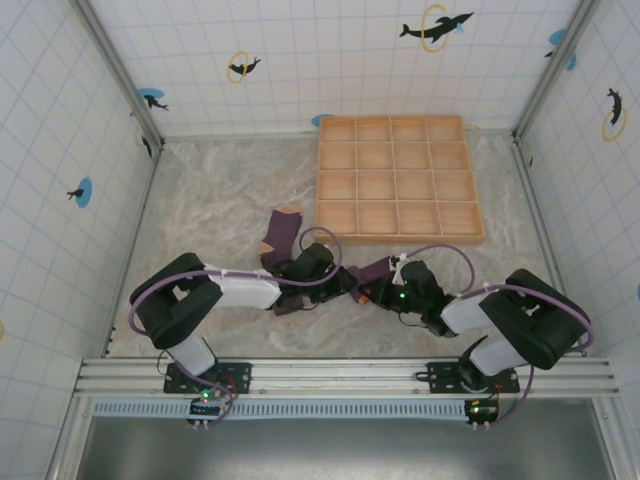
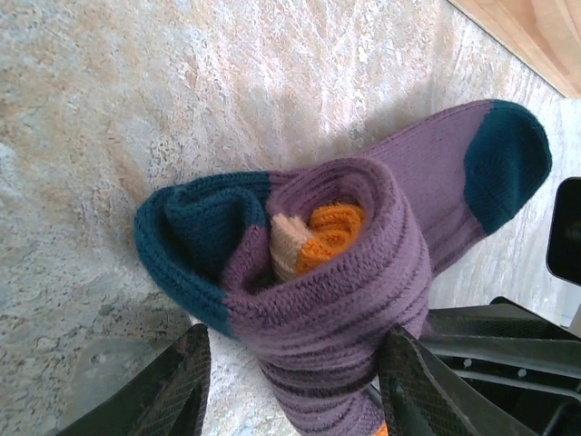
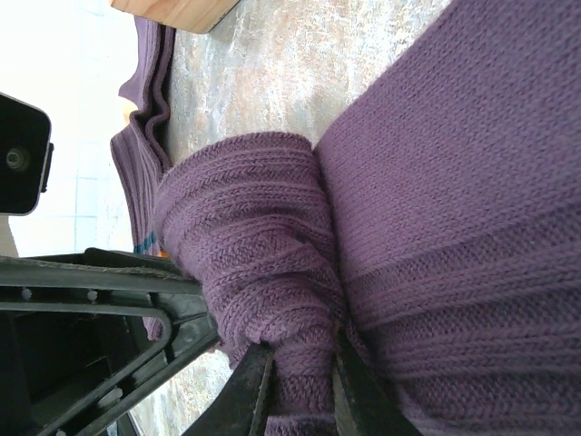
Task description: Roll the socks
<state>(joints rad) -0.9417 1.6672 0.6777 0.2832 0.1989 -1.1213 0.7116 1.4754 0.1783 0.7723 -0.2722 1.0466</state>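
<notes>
One of the socks (image 1: pixel 278 236), purple with a tan toe, lies flat left of centre. The other sock (image 2: pixel 345 272) is wound into a purple roll with a teal heel, a teal toe and an orange and tan core. My left gripper (image 2: pixel 298 338) straddles this roll, open: the right finger (image 2: pixel 419 391) touches the fabric, and bare table shows between the left finger (image 2: pixel 172 392) and the roll. My right gripper (image 3: pixel 304 363) is shut on a fold of the same sock (image 3: pixel 263 245). From above, the left gripper (image 1: pixel 328 272) and right gripper (image 1: pixel 372 290) meet over that sock (image 1: pixel 374 268).
A wooden tray (image 1: pixel 392 178) with several compartments sits at the back right, its near edge just beyond the grippers; its corner (image 2: pixel 536 27) shows in the left wrist view. Tiled walls enclose the marbled table (image 1: pixel 220 200). The left half has free room.
</notes>
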